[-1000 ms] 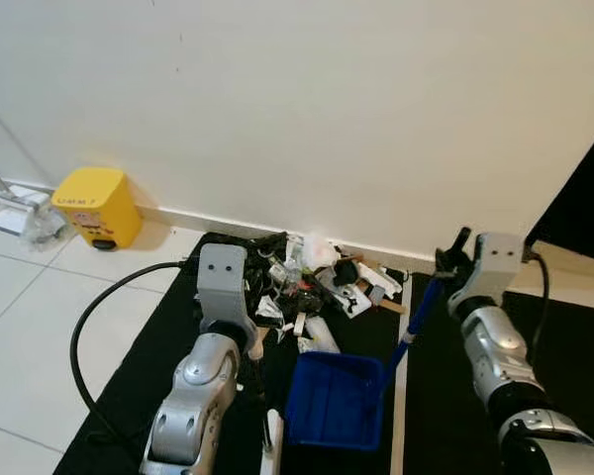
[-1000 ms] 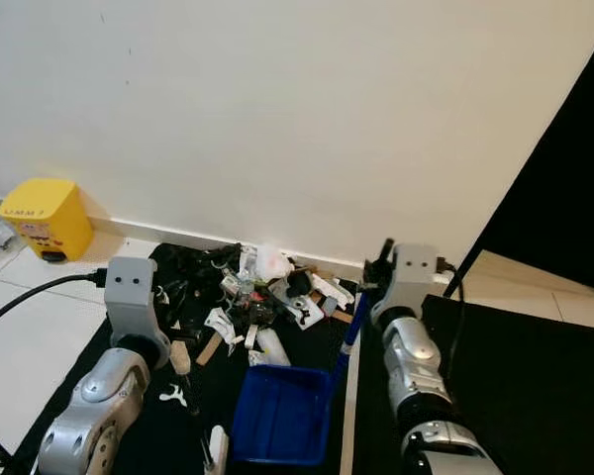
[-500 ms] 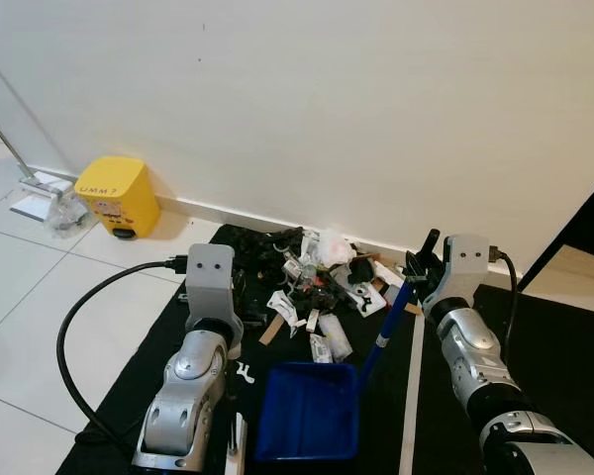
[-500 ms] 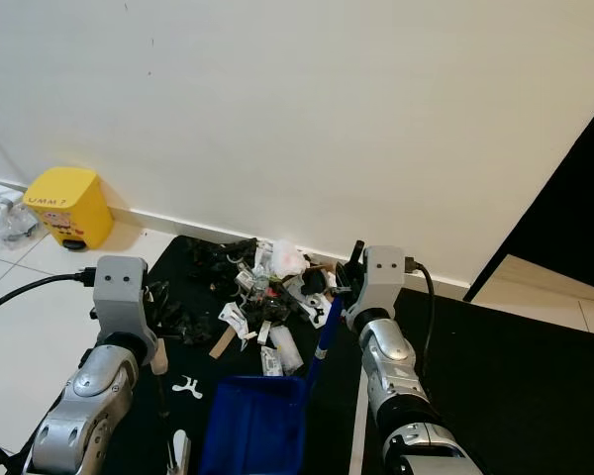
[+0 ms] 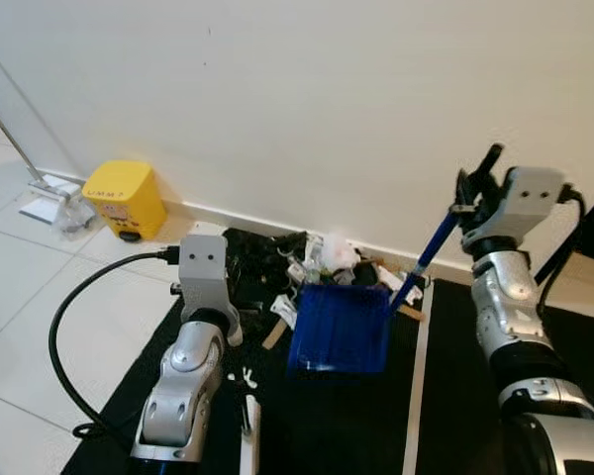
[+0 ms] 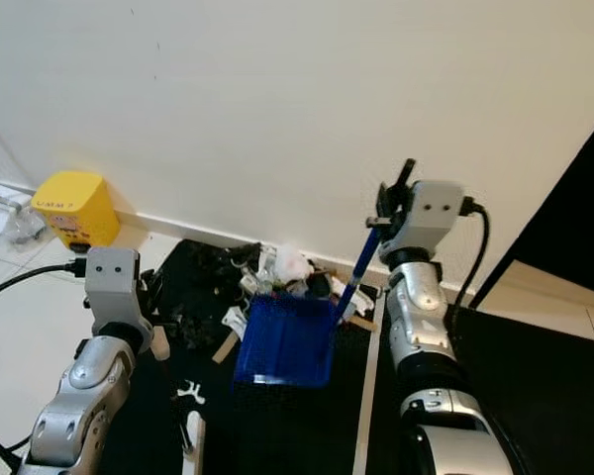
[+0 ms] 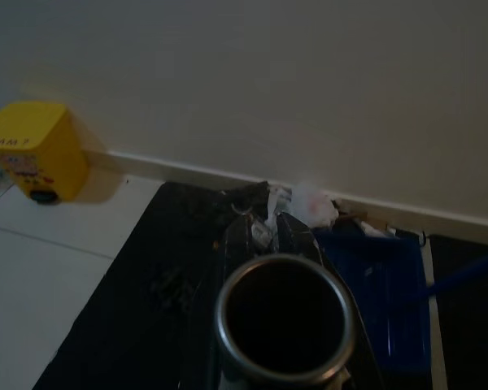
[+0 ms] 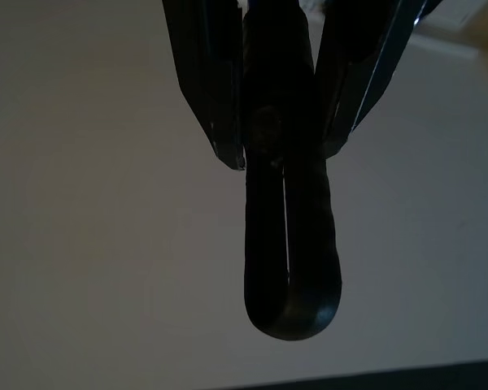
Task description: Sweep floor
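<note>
Now, right hand [image 5: 472,190]: raised, clamped on dustpan [image 5: 340,331] handle.
Left hand: state cannot be told.
Nearby: litter [image 5: 322,259], bin [image 5: 125,199].

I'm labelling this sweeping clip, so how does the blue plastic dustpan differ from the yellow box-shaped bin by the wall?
The blue plastic dustpan is open and tilted, held up by its handle in the right claw; the yellow box-shaped bin is closed and stands upright on white tile. The dustpan is beside the litter pile, the bin apart. Both are near the wall.
</note>
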### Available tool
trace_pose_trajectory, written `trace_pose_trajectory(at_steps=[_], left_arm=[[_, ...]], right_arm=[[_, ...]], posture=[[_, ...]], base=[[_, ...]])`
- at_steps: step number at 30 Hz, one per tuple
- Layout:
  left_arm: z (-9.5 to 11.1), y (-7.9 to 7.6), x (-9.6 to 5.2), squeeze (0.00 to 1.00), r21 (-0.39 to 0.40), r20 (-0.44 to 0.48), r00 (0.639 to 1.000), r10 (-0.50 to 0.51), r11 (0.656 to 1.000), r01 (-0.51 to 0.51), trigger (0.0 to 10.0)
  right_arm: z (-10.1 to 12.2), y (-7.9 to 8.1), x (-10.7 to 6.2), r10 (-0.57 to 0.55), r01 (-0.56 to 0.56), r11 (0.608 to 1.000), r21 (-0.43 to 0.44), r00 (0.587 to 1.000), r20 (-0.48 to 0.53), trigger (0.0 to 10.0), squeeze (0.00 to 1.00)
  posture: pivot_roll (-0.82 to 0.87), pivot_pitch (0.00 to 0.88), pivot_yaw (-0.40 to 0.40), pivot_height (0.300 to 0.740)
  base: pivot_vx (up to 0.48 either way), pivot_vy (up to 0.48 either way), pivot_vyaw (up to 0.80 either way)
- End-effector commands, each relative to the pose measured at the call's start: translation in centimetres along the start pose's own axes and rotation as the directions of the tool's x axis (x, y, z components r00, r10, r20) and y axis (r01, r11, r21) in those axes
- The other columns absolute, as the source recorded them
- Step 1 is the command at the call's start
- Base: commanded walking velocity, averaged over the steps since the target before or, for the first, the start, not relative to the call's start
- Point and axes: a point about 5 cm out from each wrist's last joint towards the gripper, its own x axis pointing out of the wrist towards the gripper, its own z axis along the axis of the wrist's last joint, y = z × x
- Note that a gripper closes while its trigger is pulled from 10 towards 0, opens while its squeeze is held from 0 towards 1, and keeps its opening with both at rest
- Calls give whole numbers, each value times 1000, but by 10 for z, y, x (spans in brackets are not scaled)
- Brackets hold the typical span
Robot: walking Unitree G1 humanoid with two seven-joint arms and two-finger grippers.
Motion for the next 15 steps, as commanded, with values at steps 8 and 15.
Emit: trace_pose_trajectory(at_steps=[8,15], left_arm=[[5,4,3,0,33,36,999,15,999,-17,10000],[4,3,3,0,35,33,999,11,999,-12,10000]], right_arm=[[9,-2,2,-14,15,1000,-8,999,43,10000,0],[3,1,-1,-3,3,1000,-8,1000,15,10000,0]], posture=[[107,102,18,740],[108,102,17,740]], base=[[480,0,0],[480,0,0]])
